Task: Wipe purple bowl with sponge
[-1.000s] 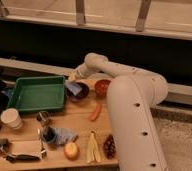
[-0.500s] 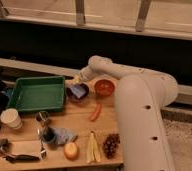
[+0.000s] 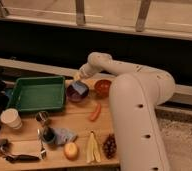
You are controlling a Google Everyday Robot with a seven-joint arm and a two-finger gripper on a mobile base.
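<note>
Pale wood is the worktop [image 3: 84, 127] that carries everything in front of me. At its far left stands a small white paper cup [image 3: 10, 119], and behind that lies a green rectangular plastic tray [image 3: 36, 93]. Near the front edge I see a small metal can [image 3: 42, 117], a crumpled grey-blue cloth rag [image 3: 63, 135] and a round yellow-orange fruit [image 3: 71, 150].

Just right of the tray sits the small round dark purple bowl [image 3: 75, 95]. My gripper [image 3: 79, 79] hangs over its far rim, my jaws clamped together on the small flat blue sponge [image 3: 80, 88], which reaches down inside the bowl. I cannot tell whether the sponge touches the bowl's floor.

Just beside the purple bowl, to its right, sits the orange-red round bowl [image 3: 102, 88]. In front of that lies a slim orange-red carrot-like piece [image 3: 95, 112], and nearer the front edge a yellow banana peel [image 3: 92, 148] and a dark bunch of grapes [image 3: 109, 145]. My white arm [image 3: 136, 107] fills the right side.
</note>
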